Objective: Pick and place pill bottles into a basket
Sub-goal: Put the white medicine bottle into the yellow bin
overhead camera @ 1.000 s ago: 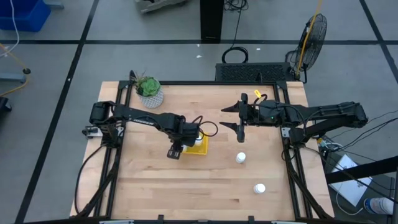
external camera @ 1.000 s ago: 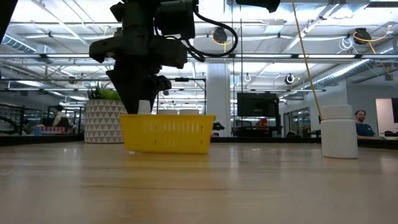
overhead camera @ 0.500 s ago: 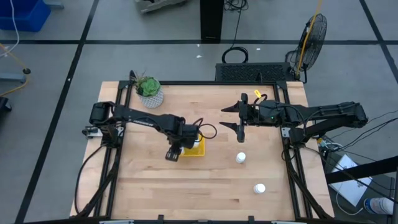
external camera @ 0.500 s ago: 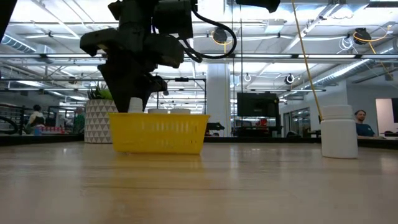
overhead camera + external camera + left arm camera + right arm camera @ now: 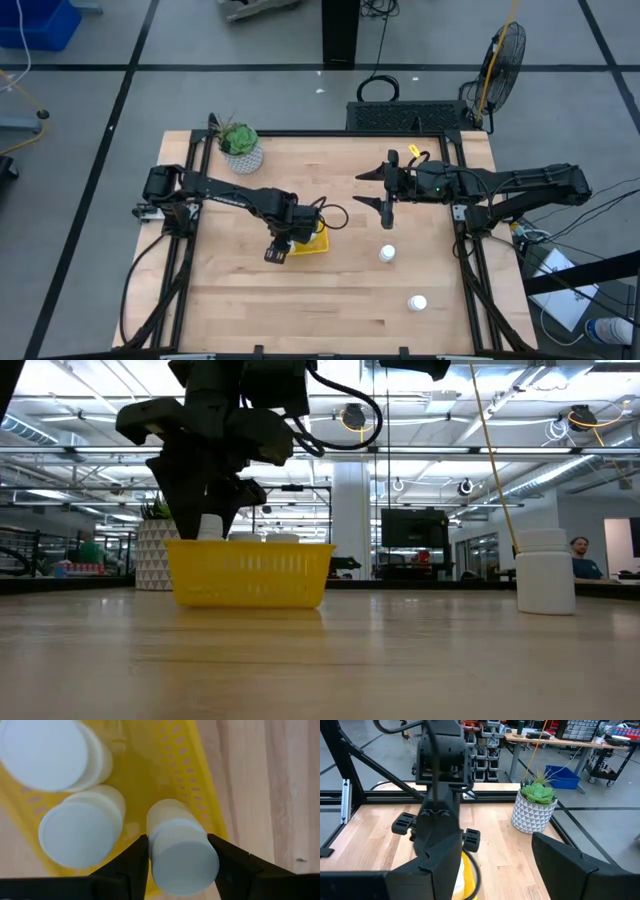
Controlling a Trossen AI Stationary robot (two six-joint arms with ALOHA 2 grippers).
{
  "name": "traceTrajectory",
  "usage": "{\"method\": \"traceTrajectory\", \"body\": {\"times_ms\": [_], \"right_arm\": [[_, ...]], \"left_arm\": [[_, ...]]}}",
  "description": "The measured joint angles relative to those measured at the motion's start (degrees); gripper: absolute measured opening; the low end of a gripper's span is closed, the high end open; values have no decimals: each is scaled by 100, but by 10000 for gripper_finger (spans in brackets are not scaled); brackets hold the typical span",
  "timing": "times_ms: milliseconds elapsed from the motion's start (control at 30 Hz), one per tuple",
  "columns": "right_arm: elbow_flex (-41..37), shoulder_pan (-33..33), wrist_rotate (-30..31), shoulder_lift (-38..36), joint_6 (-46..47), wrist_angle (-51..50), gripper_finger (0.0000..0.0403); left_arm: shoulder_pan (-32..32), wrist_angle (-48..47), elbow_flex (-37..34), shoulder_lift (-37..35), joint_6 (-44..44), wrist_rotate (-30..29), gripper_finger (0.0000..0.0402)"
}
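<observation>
The yellow basket point(image 5: 312, 243) stands on the table near its middle and shows in the low view point(image 5: 250, 572). My left gripper point(image 5: 291, 232) points down into it and is opening around a white pill bottle point(image 5: 180, 851). Two more white bottles point(image 5: 82, 832) point(image 5: 47, 752) stand in the basket. Two bottles point(image 5: 388, 254) point(image 5: 417, 302) stand on the table at the near right. My right gripper point(image 5: 385, 190) is open and empty, above the table to the right of the basket. My left gripper has the bottle at its cap end point(image 5: 184, 865) between its two fingers point(image 5: 131, 866), from above, pointing down. The bottle stands close to the basket's perforated side wall point(image 5: 192, 785). Its cap shows above the rim point(image 5: 210, 527); whether its base rests on the basket floor is hidden.
A white patterned plant pot point(image 5: 241, 152) with a green plant stands at the far left corner. One loose bottle stands large at the right of the low view point(image 5: 545, 570). Bare wood lies along the near edge.
My left gripper has moved a little toward the table's left and near edges, and is opening around the bottle. The yellow basket has slid along the table the same way with it. My right arm has kept still.
</observation>
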Motion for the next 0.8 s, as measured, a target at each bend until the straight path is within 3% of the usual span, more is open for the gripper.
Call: {"method": "traceTrajectory", "body": {"times_ms": [133, 233, 567, 800], "right_arm": [[0, -2, 0, 0, -1, 0, 233], [0, 0, 0, 0, -1, 0, 233], [0, 0, 2, -2, -2, 4, 233], [0, 0, 20, -7, -176, 307, 233]], "left_arm": [[-121, 11, 0, -2, 31, -68, 252], [-178, 20, 0, -2, 39, -148, 267], [-130, 256, -7, -151, -71, -312, 243], [50, 707, -7, -1005, -234, -483, 241]]}}
